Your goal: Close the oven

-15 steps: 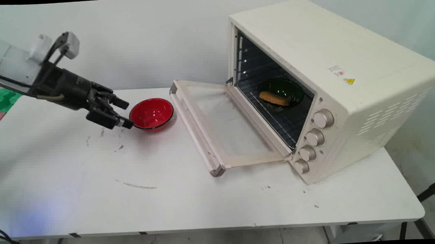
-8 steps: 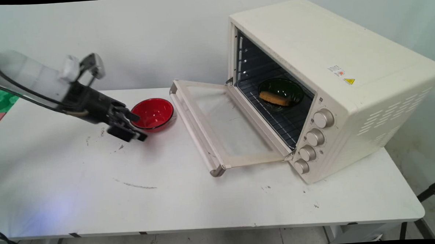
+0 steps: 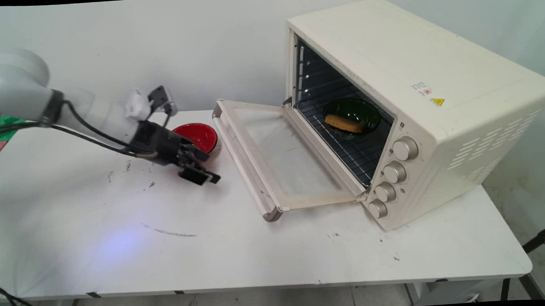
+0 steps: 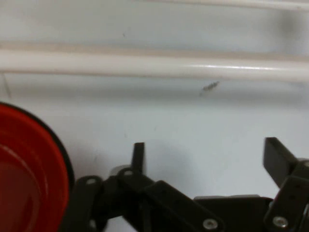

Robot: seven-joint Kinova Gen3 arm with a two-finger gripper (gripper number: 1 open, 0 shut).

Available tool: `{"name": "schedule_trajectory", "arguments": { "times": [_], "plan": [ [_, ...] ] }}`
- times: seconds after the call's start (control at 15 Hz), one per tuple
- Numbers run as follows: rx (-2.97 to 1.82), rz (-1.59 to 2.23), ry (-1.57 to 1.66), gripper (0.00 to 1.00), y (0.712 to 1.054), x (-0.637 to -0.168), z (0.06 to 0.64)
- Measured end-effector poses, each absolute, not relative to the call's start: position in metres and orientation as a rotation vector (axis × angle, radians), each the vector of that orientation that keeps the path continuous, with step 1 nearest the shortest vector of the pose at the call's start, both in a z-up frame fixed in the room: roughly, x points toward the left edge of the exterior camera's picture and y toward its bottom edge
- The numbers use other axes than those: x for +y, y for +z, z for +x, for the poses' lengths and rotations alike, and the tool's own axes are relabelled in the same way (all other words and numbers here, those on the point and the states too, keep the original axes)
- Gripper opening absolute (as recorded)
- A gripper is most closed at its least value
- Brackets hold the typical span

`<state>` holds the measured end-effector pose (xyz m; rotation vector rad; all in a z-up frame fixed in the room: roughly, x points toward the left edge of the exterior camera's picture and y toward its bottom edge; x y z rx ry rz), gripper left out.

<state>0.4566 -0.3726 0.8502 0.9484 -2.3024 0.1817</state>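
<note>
We see the gripper (image 3: 202, 167) low over the white table (image 3: 120, 251), fingers spread wide w/ nothing between them, only bare tabletop in the gap. The hand view shows the same: left finger (image 4: 138, 157) and right finger (image 4: 277, 159) well apart.

Just behind the fingers in the main view, partly hidden by the wrist, sits the red bowl (image 3: 198, 135); in the hand view its rim (image 4: 58, 154) curves close beside the left finger, not touching.

Beyond the fingertips there's a strip of open table, then the near edge of the oven door (image 3: 255, 181), lying flat & open, its handle bar (image 4: 154, 65) crossing straight ahead.

Further right stands the cream toaster oven (image 3: 435, 95). On its rack: a dark green bowl (image 3: 365, 110) w/ a yellow-brown piece of food (image 3: 344, 122) in it.
</note>
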Motion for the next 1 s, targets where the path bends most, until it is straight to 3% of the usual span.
{"name": "schedule_trajectory", "arguments": {
  "times": [0.07, 0.6, 1.0],
  "plan": [
    [-2.300, 0.943, 0.184, 0.00, 0.844, -0.376, 0.452],
    [-2.233, 0.868, 0.230, 0.00, 0.818, -0.398, 0.422],
    [-2.012, 0.874, 0.290, 0.00, 0.835, -0.411, 0.410]
  ]
}}
